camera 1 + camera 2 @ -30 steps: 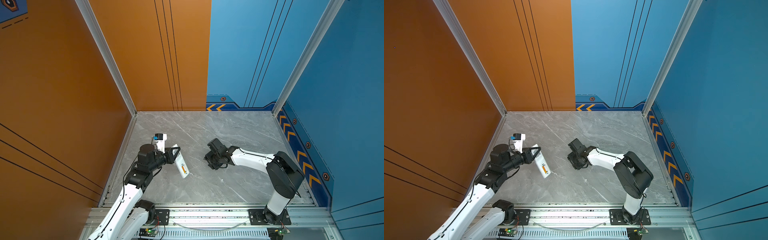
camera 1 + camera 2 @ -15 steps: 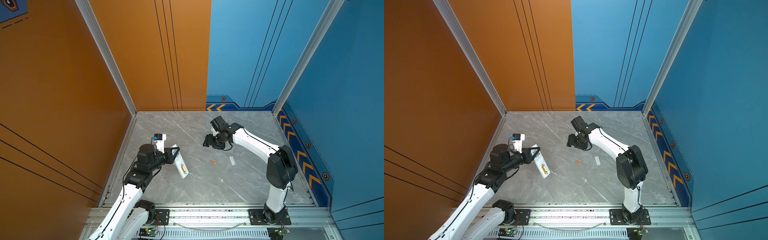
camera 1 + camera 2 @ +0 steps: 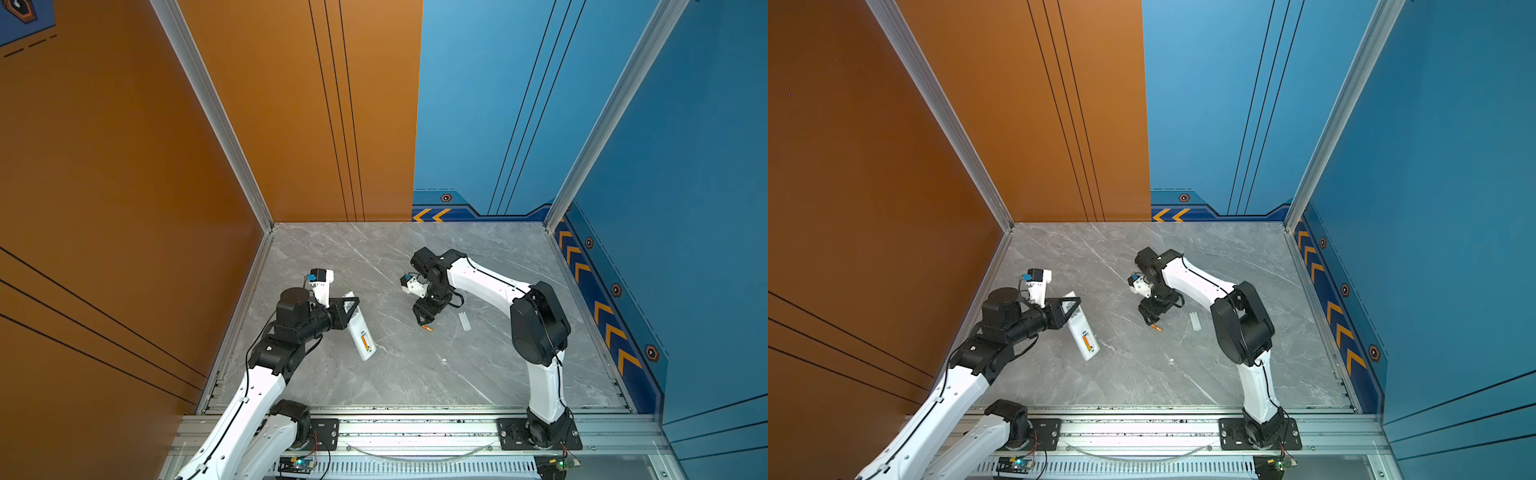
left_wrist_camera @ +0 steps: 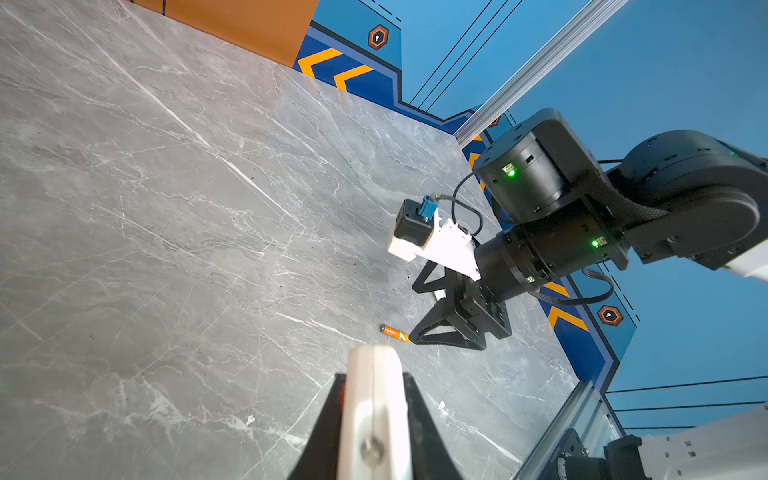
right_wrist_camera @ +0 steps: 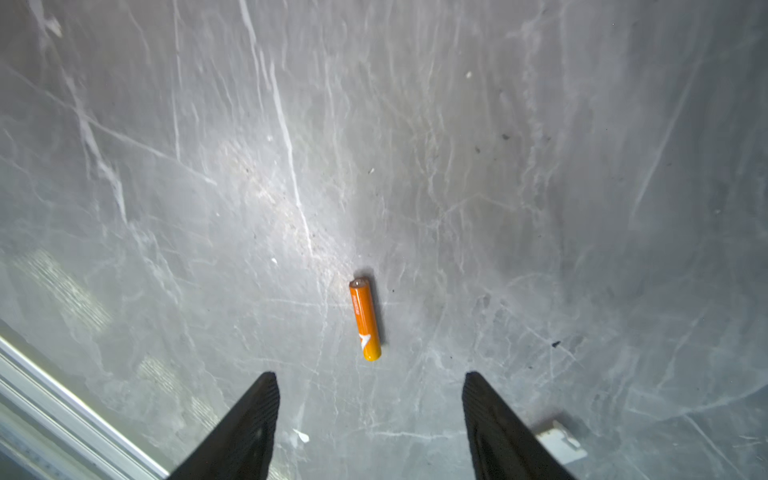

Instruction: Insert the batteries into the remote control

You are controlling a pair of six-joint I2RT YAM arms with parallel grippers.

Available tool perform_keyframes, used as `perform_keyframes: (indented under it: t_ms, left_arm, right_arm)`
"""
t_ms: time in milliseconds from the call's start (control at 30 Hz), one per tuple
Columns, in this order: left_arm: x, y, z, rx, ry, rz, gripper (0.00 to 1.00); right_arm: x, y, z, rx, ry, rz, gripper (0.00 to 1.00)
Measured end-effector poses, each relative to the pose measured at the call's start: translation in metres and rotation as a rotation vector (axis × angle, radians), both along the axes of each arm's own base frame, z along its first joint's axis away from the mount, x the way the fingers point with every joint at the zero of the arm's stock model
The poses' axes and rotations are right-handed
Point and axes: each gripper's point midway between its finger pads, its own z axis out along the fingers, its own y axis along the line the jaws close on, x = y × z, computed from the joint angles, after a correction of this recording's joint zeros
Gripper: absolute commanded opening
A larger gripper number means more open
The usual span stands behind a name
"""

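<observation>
The remote [image 3: 360, 328] is clamped in the left gripper [image 3: 347, 309], one battery [image 3: 364, 342] seated in its bay. Farther out, the right gripper [image 5: 370, 411], fingers [image 5: 249, 415] wide, hovers over the second battery [image 5: 365, 319] lying on the tabletop [image 3: 415, 374] near the cover [image 3: 464, 321].

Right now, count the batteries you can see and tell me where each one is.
2. One battery lies loose on the table, just ahead of the right gripper, whose fingers are open. The other battery sits in the remote control, held by the left gripper.
</observation>
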Motion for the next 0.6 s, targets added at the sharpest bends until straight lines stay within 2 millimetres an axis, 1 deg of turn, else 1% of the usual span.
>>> perform_keyframes:
  t_ms: [133,300,367,467,600]
  left_arm:
    - [0.001,0.002,0.000,-0.001,-0.001,0.006,0.00]
    - [0.000,0.004,0.002,-0.002,-0.008,0.012,0.00]
    - [0.001,0.004,0.003,-0.002,-0.009,0.013,0.00]
    - [0.001,0.004,0.003,-0.003,-0.009,0.014,0.00]
    - [0.001,0.004,0.003,-0.003,-0.010,0.016,0.00]
  right_arm:
    - [-0.006,-0.005,-0.007,-0.016,0.002,0.107,0.62]
    - [-0.008,-0.004,-0.008,-0.029,-0.020,0.223,0.55]
    - [-0.010,-0.001,-0.008,-0.031,-0.028,0.263,0.50]
    - [-0.014,0.004,-0.011,-0.043,-0.037,0.316,0.46]
    - [-0.020,0.010,-0.024,-0.070,-0.028,0.374,0.42]
